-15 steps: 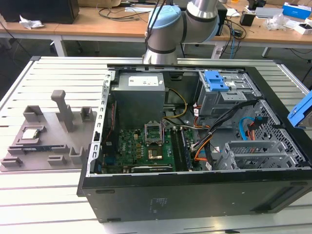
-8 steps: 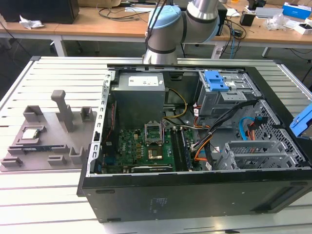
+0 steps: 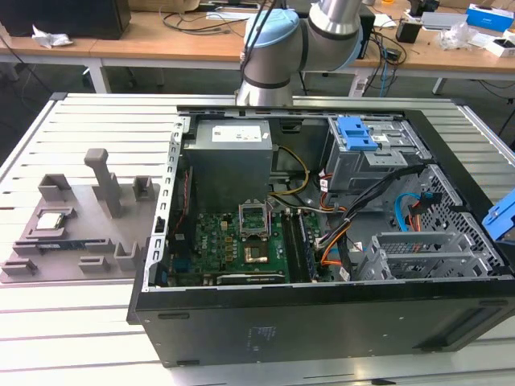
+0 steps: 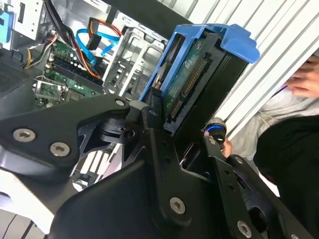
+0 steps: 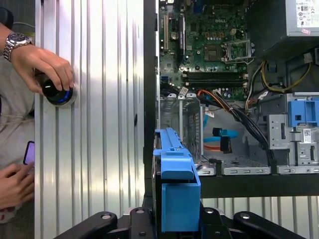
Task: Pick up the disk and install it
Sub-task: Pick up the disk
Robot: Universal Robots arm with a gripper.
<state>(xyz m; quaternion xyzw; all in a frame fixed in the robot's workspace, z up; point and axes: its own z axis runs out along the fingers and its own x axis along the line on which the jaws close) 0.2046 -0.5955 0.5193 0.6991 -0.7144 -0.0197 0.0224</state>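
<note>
Disk point(image 5: 175, 191), blue frame round it, clamped edge-on betw. the gripper point(image 5: 177, 221) fingers. It hangs just outside the PC case point(image 3: 322, 322) at the exterior view's right edge, near the metal drive cage point(image 3: 414, 249). Judgement: carry phase. Keep the disk square to the cage and clear of the cables point(image 3: 400, 211).

Case, lid off, holds motherboard point(image 3: 233, 237), power supply point(image 3: 229, 157) and upper bay w/ blue latch point(image 3: 358, 133). Grey tray point(image 3: 92, 229) at the exterior view's left holds a chip point(image 3: 50, 219). A person's hand point(image 5: 47, 62) grips a knob point(image 5: 57, 95).
</note>
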